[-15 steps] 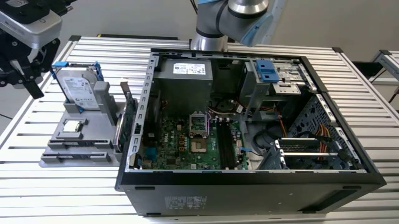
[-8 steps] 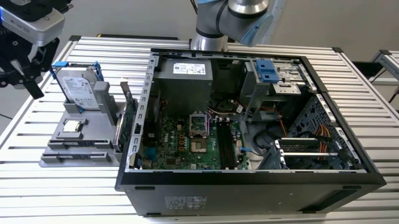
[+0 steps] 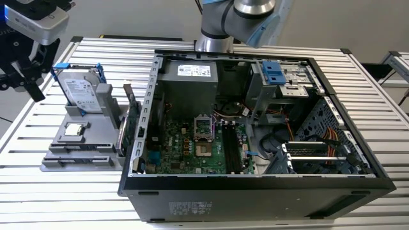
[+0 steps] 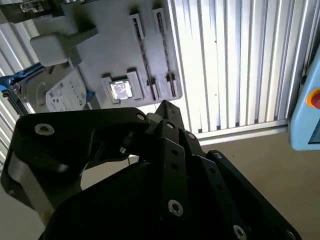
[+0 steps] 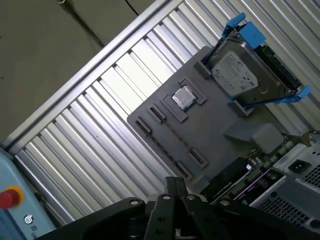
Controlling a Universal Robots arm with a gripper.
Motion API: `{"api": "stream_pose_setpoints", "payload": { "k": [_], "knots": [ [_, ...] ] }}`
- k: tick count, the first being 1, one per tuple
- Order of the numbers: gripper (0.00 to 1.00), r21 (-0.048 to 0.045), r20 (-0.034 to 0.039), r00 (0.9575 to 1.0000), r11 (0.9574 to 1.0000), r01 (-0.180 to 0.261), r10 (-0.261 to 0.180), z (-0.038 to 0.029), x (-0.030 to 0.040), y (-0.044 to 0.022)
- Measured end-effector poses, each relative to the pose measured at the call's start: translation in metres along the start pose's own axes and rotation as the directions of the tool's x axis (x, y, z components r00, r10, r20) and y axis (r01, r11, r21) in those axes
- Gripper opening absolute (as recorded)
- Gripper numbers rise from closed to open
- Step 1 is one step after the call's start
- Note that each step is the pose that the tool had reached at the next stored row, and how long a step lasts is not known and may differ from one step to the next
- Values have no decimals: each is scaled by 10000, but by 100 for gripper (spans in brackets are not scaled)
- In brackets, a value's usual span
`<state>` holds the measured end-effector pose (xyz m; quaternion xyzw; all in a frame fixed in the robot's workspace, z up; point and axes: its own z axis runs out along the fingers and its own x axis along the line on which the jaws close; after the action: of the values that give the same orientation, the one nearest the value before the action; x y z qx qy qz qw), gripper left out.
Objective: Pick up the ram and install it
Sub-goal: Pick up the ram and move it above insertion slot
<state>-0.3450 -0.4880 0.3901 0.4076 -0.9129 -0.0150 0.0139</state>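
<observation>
In the exterior view my gripper [image 3: 23, 92] hangs shut and holds nothing. It is high over the table's edge, to the exterior view's left of the grey parts fixture [image 3: 96, 163]. A thin dark strip, seemingly the ram [image 3: 84, 144], stands on edge in a long slot near the fixture's front. In the first wrist view the same ram [image 5: 176, 138] shows as a narrow line between small clips. The open computer case [image 3: 255, 184] lies at centre, with the motherboard's long black slots [image 3: 231, 148] inside. The gripper's black fingers [image 4: 165, 107] loom in both wrist views.
On the fixture a hard drive [image 3: 82, 93] in a blue carrier stands upright, with a processor chip [image 3: 74, 128] below it. A green card with a metal bracket [image 3: 130, 122] stands between fixture and case. A blue box with a red button [image 4: 312, 110] lies beyond the table edge.
</observation>
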Motion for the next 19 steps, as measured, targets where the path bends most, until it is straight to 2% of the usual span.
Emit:
{"api": "stream_pose_setpoints", "payload": {
  "k": [7,8,9,14,19],
  "knots": [
    [0,9,-30,9971,9971,766,-766,0,0,0],
    [0,15,-55,9901,9901,1402,-1402,0,0,0],
    [0,16,-63,9876,9876,1569,-1569,0,0,0],
    [0,19,-85,9773,9774,2116,-2116,0,0,0],
    [0,21,-106,9647,9648,2631,-2631,0,0,0]
  ]
}}
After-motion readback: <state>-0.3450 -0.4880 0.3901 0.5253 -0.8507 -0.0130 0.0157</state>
